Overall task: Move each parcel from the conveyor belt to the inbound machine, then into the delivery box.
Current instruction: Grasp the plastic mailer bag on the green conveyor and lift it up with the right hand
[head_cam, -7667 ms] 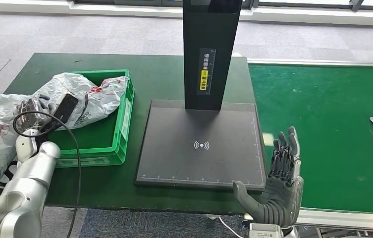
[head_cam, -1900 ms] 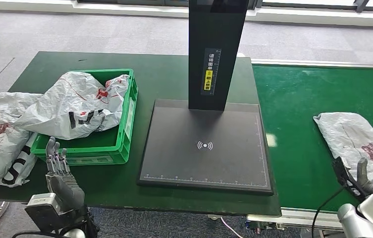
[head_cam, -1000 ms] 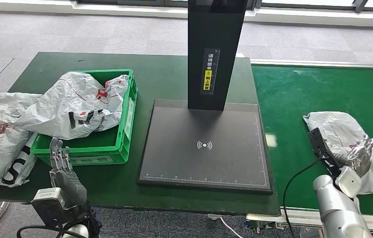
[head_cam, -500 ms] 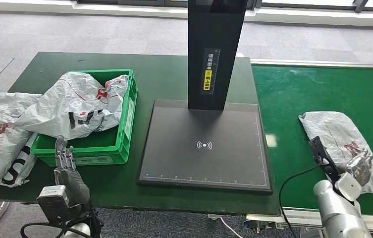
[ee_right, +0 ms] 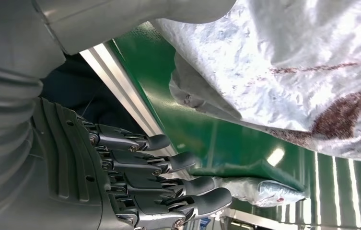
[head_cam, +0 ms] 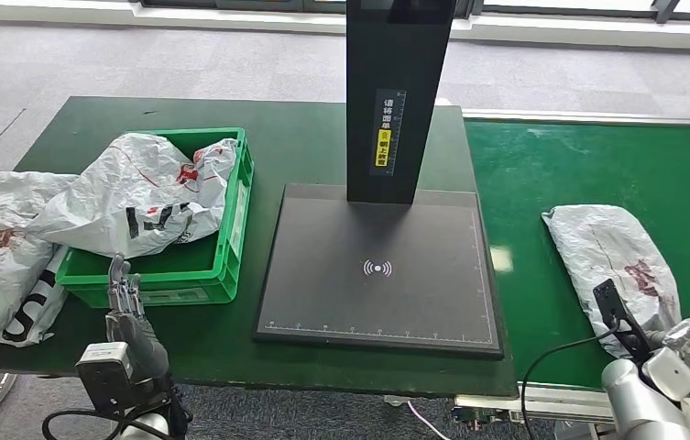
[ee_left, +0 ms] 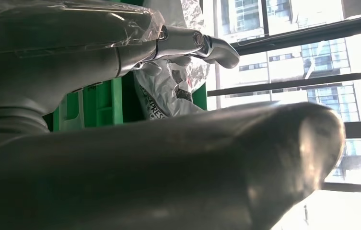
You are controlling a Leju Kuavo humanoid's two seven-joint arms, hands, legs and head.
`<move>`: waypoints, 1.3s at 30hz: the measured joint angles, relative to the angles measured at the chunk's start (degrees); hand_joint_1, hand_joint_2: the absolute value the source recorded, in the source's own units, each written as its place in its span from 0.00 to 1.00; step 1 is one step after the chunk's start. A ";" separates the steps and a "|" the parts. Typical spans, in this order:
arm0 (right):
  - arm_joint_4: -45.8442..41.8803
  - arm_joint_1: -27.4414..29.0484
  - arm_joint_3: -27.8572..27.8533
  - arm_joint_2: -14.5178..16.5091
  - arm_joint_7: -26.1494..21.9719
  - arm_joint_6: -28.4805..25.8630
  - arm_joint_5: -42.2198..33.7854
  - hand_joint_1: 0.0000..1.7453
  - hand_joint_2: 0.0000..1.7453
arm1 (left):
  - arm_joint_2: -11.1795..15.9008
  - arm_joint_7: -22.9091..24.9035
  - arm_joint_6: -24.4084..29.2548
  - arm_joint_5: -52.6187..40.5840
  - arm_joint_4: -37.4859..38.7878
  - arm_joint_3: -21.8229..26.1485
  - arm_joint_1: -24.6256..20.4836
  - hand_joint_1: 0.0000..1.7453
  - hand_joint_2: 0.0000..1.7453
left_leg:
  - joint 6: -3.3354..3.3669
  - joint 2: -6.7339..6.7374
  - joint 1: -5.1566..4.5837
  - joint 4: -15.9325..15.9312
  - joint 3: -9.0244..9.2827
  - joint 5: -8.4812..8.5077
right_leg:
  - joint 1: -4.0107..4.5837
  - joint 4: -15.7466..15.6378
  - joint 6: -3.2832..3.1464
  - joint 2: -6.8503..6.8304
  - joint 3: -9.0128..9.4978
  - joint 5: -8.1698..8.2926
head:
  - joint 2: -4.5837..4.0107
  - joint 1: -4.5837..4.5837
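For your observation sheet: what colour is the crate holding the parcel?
Green; the crate shows best in the head view.

Crumpled grey parcel flat on conveyor belt

The right hand hides the near end of the parcel on the conveyor belt.

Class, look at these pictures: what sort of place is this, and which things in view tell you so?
Probably a parcel-sorting station in a warehouse or test lab. A grey parcel lies on a green conveyor belt, a black scanning machine stands beside it, and a green box already holds bagged parcels.
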 joint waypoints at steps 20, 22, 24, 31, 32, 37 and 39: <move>0.42 1.81 -0.67 3.69 -6.43 3.04 3.05 0.00 1.00 | -0.24 0.03 -0.01 -0.45 3.09 0.00 -2.11 0.00 0.00 | 0.00 0.05 0.00 0.00 0.00 0.00 | 0.00 0.00 0.00 0.04 0.00 0.00 | 0.00 0.00; 0.48 1.90 -0.67 4.16 -6.40 6.56 2.40 0.00 1.00 | -0.25 0.08 -0.14 -0.45 3.36 0.00 -2.29 0.00 0.00 | 0.00 0.04 0.01 0.00 0.02 0.00 | 0.00 0.00 0.00 0.04 -0.02 0.00 | 0.00 0.00; 0.58 2.21 -0.68 4.37 -6.15 11.41 1.34 0.00 1.00 | -0.25 0.25 -0.42 -0.45 4.00 0.00 -2.94 0.00 0.00 | 0.00 0.04 0.02 0.00 0.06 0.00 | 0.01 -0.01 0.00 0.03 0.01 -0.01 | 0.00 0.00; 0.72 3.18 -0.67 4.37 -6.24 19.65 -0.60 0.00 1.00 | -0.25 0.60 -0.90 -0.25 7.02 0.00 -5.41 0.00 0.00 | 0.06 0.12 0.06 0.01 0.39 -0.08 | 0.04 -0.09 0.02 0.10 0.26 -0.09 | 0.00 0.00; 0.72 3.28 -0.67 4.31 -6.27 21.32 -0.89 0.00 1.00 | -0.25 0.66 -0.93 -0.08 7.49 0.00 -5.81 0.00 0.00 | 0.07 0.11 0.08 0.01 0.44 -0.09 | 0.06 -0.11 0.03 0.10 0.31 -0.10 | 0.00 0.00; 0.73 3.70 -0.39 3.56 -7.18 27.26 -1.38 1.00 1.00 | -0.32 0.88 -0.73 0.86 9.66 0.00 -7.75 0.00 0.00 | 0.13 0.09 0.44 0.02 0.88 -0.14 | 0.41 -0.49 -0.01 0.06 1.02 -0.14 | 0.00 -0.01; 0.73 3.95 0.23 3.14 -8.23 27.90 -0.77 1.00 1.00 | -0.36 0.92 -0.50 1.00 9.99 0.00 -7.99 0.00 0.00 | 0.17 0.08 0.56 0.02 0.99 -0.18 | 0.52 -0.64 -0.10 0.03 1.27 -0.19 | 0.00 0.00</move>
